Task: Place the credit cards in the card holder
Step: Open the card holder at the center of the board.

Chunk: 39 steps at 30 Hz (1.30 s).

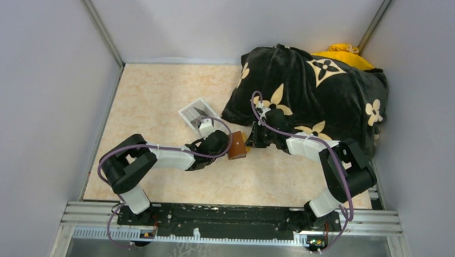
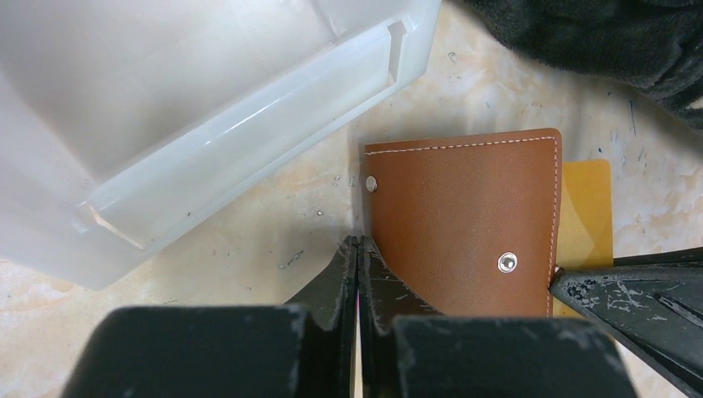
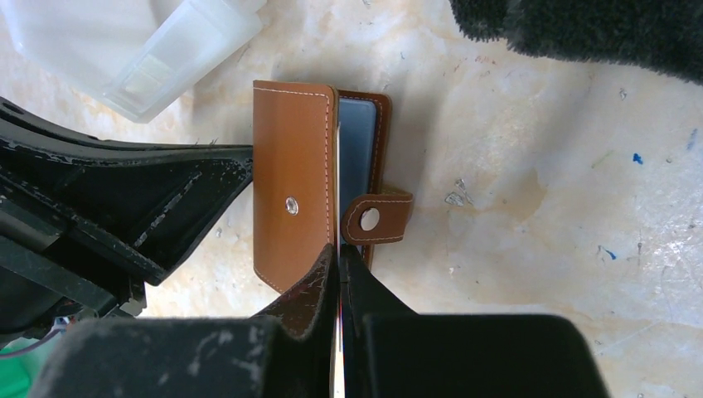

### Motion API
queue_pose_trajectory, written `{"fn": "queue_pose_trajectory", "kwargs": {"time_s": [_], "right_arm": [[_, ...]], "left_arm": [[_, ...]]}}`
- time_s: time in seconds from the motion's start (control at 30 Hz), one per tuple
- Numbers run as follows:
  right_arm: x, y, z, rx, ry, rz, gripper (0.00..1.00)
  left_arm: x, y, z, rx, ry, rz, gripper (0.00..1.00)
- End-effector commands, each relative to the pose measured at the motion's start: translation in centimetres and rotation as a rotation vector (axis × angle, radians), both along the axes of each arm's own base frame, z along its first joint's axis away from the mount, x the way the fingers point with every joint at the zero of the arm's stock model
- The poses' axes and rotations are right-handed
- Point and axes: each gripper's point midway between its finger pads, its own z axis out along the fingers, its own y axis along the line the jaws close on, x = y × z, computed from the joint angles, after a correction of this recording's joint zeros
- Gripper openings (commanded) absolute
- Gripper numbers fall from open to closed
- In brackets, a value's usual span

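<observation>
Overhead, finds the card holder [image 1: 237, 147] mid-table, flanked by the left gripper [image 1: 224, 145] at its 9 o'clock and the right gripper [image 1: 251, 139] at its 3 o'clock. Places a clear tray [image 1: 198, 113] at the holder's 10 o'clock and a black flowered blanket [image 1: 312, 88] at 1 o'clock.

From the left wrist, shows left fingers [image 2: 332, 278] pressed together against the holder's 7 o'clock corner; cannot tell whether any leather sits between them. Catches a yellow credit card [image 2: 585, 207] poking out past the holder's 3 o'clock edge.

From the right wrist, shows right fingers [image 3: 311, 286] pinching that card, seen edge-on as a pale line entering the open holder from 6 o'clock. Reveals a blue-grey card [image 3: 356, 133] tucked inside.
</observation>
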Motion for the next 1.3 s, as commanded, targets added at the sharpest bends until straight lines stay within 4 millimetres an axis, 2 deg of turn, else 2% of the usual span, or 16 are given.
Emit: {"fn": "queue_pose_trajectory", "kwargs": {"time_s": [0.0, 0.23, 0.5, 0.83, 1.27], "right_arm": [[0.1, 1.2, 1.5, 0.084, -0.026, 0.026, 0.0], [0.3, 1.5, 3.6, 0.116, -0.061, 0.024, 0.0], [0.2, 1.6, 5.1, 0.143, -0.084, 0.022, 0.0], [-0.5, 2.4, 4.3, 0.189, -0.062, 0.037, 0.0], [-0.9, 4.3, 5.6, 0.232, -0.087, 0.064, 0.0]], "left_arm": [[-4.7, 5.0, -6.8, 0.232, 0.217, -0.045, 0.03], [-5.1, 5.2, -7.1, 0.231, 0.231, -0.057, 0.01], [-6.0, 5.4, -7.4, 0.212, 0.248, -0.071, 0.0], [-7.0, 4.6, -8.0, 0.158, 0.269, -0.114, 0.0], [-8.5, 4.3, -8.2, 0.158, 0.271, -0.148, 0.0]]}}
